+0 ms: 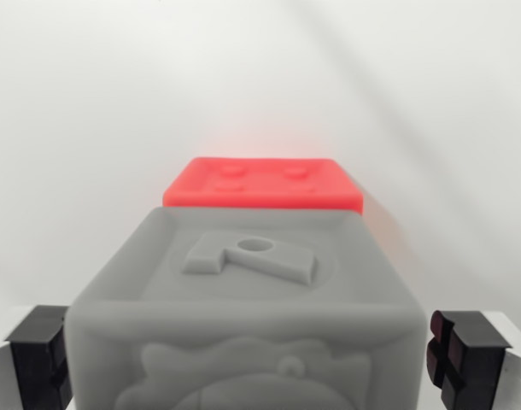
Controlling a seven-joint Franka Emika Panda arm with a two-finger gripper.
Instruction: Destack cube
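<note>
Cubes you see: one grey, one red.
Your claw [259,359] stands spread, fingers apart from the grey cube [243,316] between them; red cube [262,183] just behind.

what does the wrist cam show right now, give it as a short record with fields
view: wrist view, one frame
nearest object: grey cube, raised letter on its upper face, relief figure on the near face
behind it: red cube, only its top strip shows past the grey cube
gripper: gripper open, black fingertips on either side of the grey cube, gaps visible, not touching
surface: plain white background
stack relation: cannot tell from this angle
</note>
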